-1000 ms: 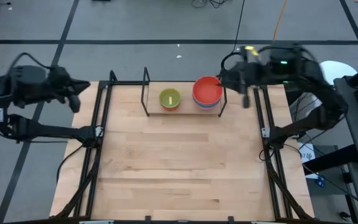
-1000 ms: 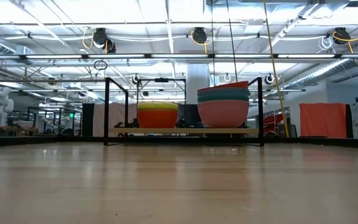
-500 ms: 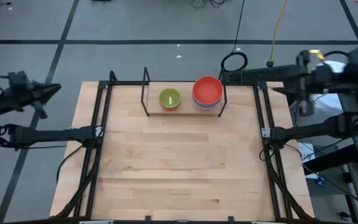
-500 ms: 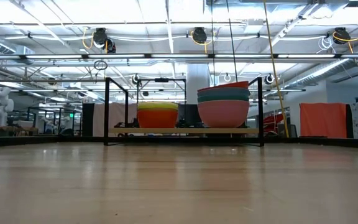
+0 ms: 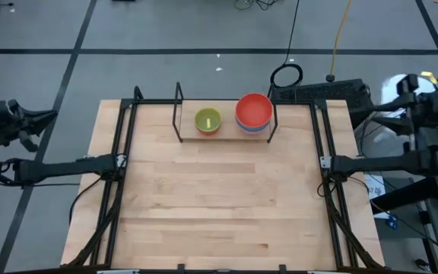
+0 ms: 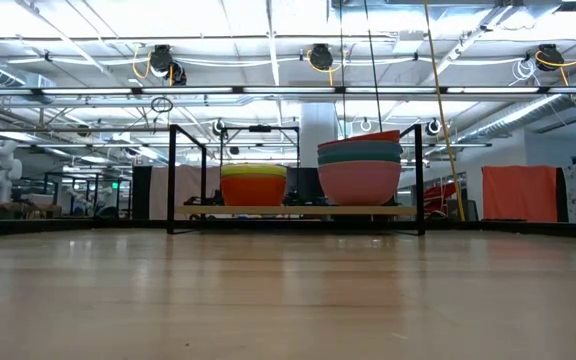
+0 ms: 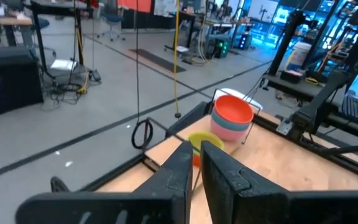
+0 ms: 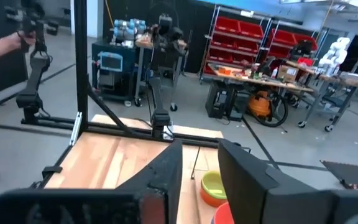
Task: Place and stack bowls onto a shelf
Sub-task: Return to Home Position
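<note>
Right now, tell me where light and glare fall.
High view: even overhead light, a pale glint inside the yellow bowl, faint shadows on the table. Low view: bright ceiling lights glare behind the shelf. Left wrist view: blue glow far off.

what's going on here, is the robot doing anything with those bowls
Nothing is being handled right now. The left gripper and right gripper both hang empty beyond the side edges of the table. On the shelf at its far edge stand two separate stacks, one topped by the yellow bowl, the other by the red bowl.
</note>
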